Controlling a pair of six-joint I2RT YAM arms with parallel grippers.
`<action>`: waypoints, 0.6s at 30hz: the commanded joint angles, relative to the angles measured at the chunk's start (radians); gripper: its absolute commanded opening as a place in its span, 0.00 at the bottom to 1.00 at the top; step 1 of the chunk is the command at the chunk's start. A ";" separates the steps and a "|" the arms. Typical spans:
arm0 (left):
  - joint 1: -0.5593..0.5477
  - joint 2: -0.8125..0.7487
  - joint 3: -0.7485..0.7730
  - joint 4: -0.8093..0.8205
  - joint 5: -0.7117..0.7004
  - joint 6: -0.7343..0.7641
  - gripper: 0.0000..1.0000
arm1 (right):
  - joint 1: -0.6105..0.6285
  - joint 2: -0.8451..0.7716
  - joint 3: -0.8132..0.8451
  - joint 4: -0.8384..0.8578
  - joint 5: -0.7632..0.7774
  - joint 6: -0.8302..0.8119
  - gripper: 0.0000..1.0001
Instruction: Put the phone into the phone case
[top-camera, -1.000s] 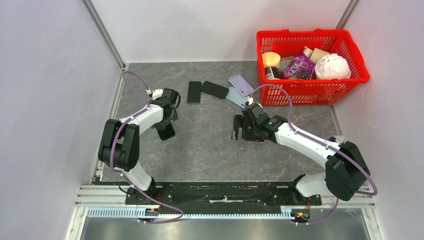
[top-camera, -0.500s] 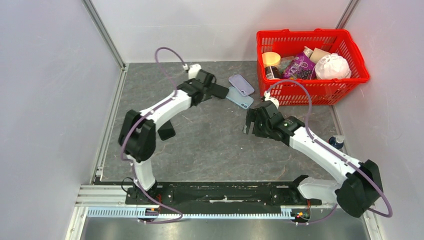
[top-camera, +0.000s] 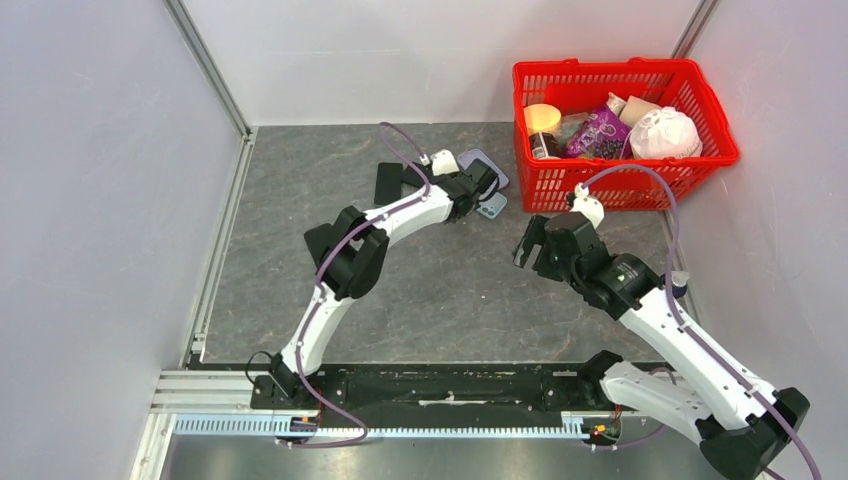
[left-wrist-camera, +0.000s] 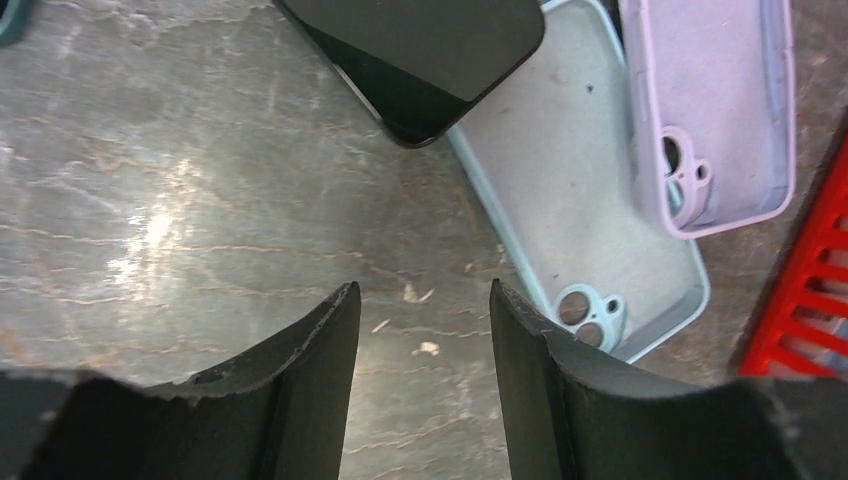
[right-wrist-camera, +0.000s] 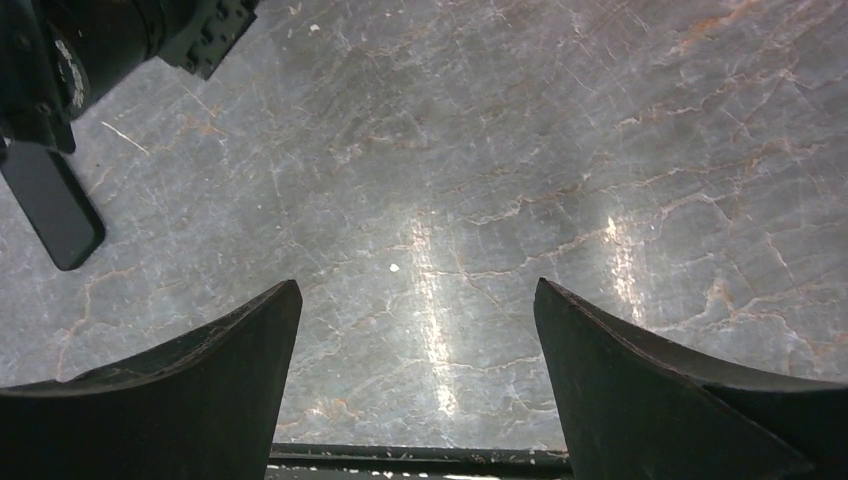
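- Left gripper: I see its jaws apart with only bare table in the gap, clamped on nothing.
- The black phone lies flat, straight ahead of those jaws and clear of them; one corner overlaps the pale blue case.
- That case lies open side up, ahead and right of the right-hand jaw.
- The lilac case lies further right, open side up, overlapping the blue one's far edge.
- The red basket is at the far right.
- Right gripper: jaws wide apart over bare table, holding nothing.
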 joint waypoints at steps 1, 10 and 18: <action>-0.003 0.058 0.109 -0.025 -0.087 -0.133 0.56 | -0.003 -0.023 0.029 -0.051 0.035 0.020 0.93; -0.003 0.186 0.277 -0.072 -0.113 -0.113 0.51 | -0.003 -0.063 0.029 -0.083 0.024 0.017 0.92; -0.004 0.238 0.332 -0.086 -0.128 -0.079 0.41 | -0.003 -0.096 0.014 -0.105 0.032 0.016 0.92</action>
